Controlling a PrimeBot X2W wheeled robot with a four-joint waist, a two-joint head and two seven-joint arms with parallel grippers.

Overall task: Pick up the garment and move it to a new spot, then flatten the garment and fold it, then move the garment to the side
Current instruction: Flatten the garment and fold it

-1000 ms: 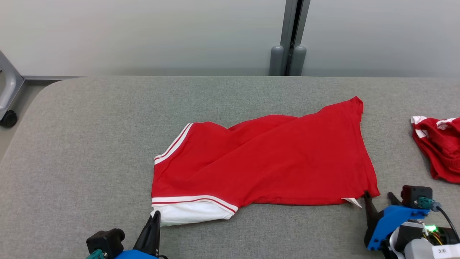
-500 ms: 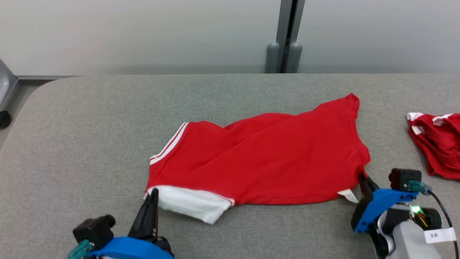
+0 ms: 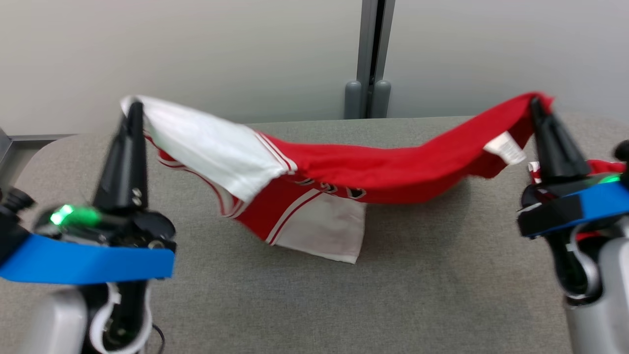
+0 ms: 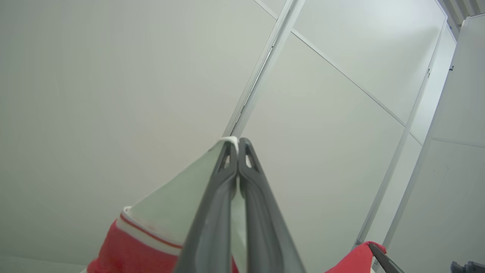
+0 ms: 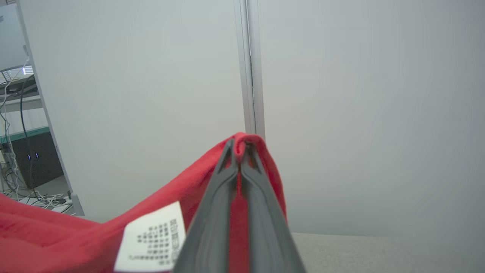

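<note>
The garment (image 3: 373, 169) is a red shirt with white sleeves and white stripes, stretched in the air between both grippers above the grey table (image 3: 442, 275). My left gripper (image 3: 133, 105) is shut on its white sleeve edge (image 4: 227, 142) at the upper left. Over at the upper right, my right gripper (image 3: 535, 103) is shut on the red hem (image 5: 242, 142) beside a white care label (image 5: 151, 237). The garment's middle sags, and a white sleeve (image 3: 327, 231) hangs down to the table.
A second red and white garment (image 3: 597, 167) lies on the table behind my right gripper, mostly hidden. A grey post (image 3: 371, 54) stands at the wall behind the table. The table's rounded left corner (image 3: 34, 152) is near my left arm.
Both grippers have risen from the table with the garment's two near corners, lifting it off the surface. The right gripper shut on the hem. The head camera has shifted too.
</note>
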